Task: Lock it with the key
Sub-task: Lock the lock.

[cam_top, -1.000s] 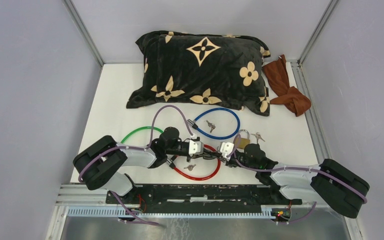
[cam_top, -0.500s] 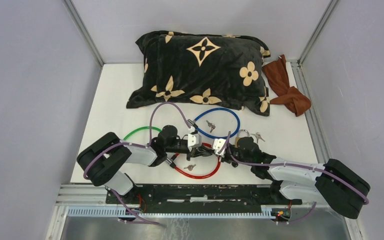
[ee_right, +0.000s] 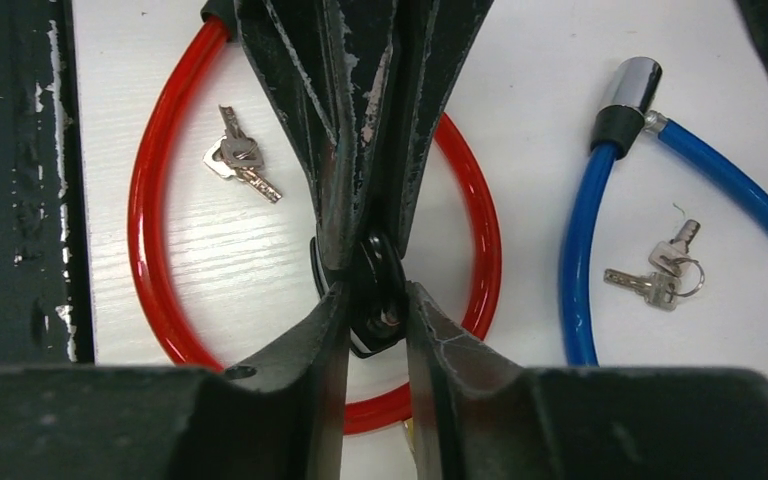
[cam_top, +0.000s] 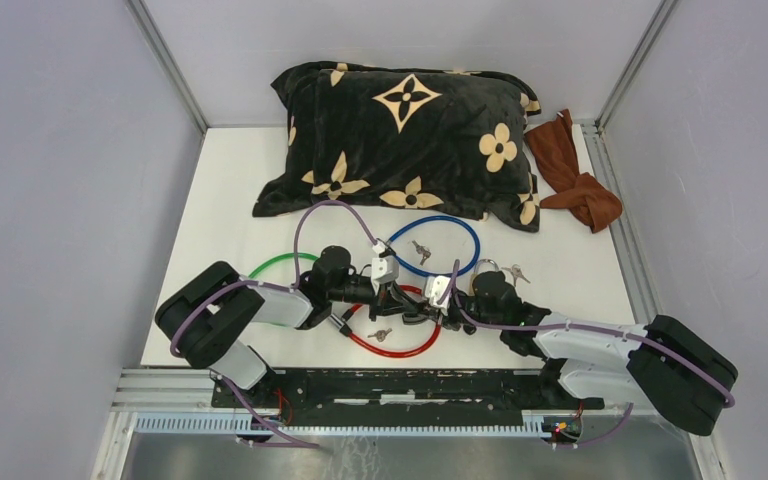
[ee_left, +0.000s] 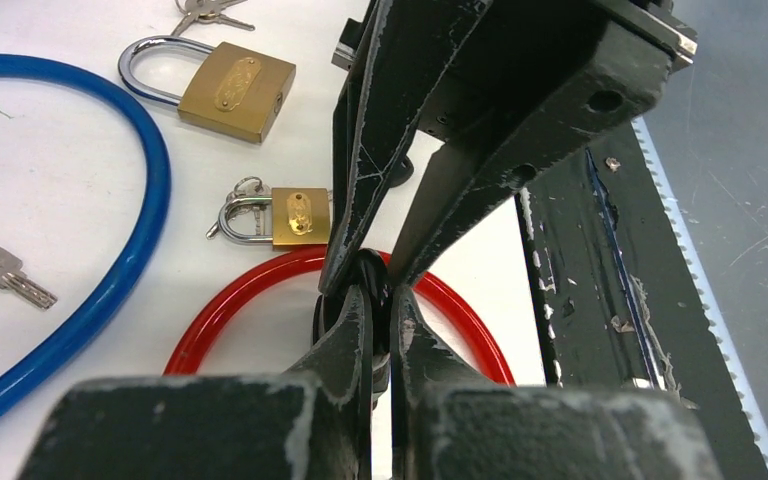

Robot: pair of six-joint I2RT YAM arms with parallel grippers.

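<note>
I count on my table: cable locks point(ee_right: 143, 200), three; brass padlocks point(ee_left: 235, 90), two; key bunches point(ee_right: 242, 160), four visible; pillow point(cam_top: 400, 140), one; brown cloth point(cam_top: 575, 180), one.

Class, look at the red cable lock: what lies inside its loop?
A small bunch of keys lies inside the red cable lock. The left hand and right hand meet above the loop, both pinching a black piece; what lies beneath them is covered.
</note>
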